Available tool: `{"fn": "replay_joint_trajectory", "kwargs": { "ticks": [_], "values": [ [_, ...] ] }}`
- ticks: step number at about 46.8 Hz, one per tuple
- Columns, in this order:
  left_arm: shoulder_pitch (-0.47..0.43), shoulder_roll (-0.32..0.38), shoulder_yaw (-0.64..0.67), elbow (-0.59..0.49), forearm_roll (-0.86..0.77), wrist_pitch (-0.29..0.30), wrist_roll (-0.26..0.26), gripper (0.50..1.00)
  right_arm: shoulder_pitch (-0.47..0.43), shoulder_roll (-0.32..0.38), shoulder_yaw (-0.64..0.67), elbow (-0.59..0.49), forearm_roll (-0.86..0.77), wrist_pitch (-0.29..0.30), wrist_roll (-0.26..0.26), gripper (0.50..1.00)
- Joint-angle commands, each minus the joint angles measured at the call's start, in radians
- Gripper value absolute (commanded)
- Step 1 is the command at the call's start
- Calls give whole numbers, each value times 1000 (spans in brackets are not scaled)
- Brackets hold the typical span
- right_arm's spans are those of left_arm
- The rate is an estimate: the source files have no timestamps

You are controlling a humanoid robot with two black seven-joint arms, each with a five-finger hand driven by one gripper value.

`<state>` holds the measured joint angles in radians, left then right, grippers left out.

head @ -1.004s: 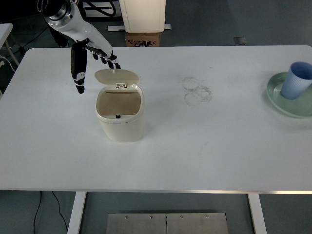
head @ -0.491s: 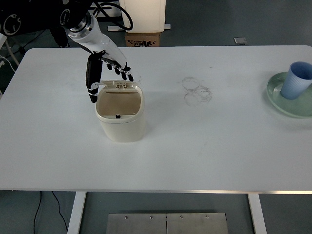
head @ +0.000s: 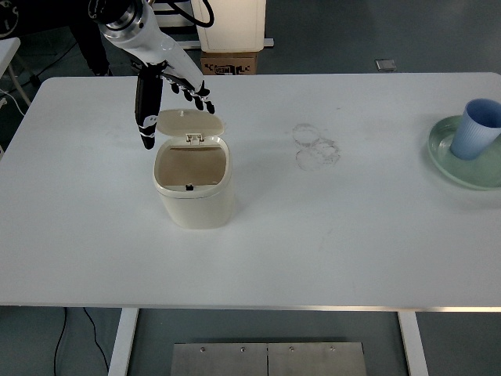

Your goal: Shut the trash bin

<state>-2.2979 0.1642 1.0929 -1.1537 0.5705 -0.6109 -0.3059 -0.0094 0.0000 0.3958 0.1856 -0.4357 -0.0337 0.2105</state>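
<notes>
Smooth cream plastic trash bin (head: 193,184), matt white table (head: 329,251), glossy green plate (head: 462,160), cardboard box (head: 229,63)

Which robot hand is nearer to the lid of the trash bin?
The left. The left robot hand hangs just behind the raised lid of the trash bin, fingers spread. The right one is out of view.

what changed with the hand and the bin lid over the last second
The left hand pushed the lid partway down half a second ago, then drew back toward the far edge; the lid has swung open again. The trash bin, cup and plate stayed put.
</notes>
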Motion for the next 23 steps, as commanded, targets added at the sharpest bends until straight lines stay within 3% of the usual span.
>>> {"fn": "replay_joint_trajectory", "kwargs": {
  "ticks": [1, 23],
  "values": [
    [-5, 1, 4, -6, 0, 0, 1, 1000, 0, 0, 0, 0, 0, 0, 0, 991],
    [-8, 0, 15, -15, -1, 0, -1, 1000, 0, 0, 0, 0, 0, 0, 1, 991]
  ]
}}
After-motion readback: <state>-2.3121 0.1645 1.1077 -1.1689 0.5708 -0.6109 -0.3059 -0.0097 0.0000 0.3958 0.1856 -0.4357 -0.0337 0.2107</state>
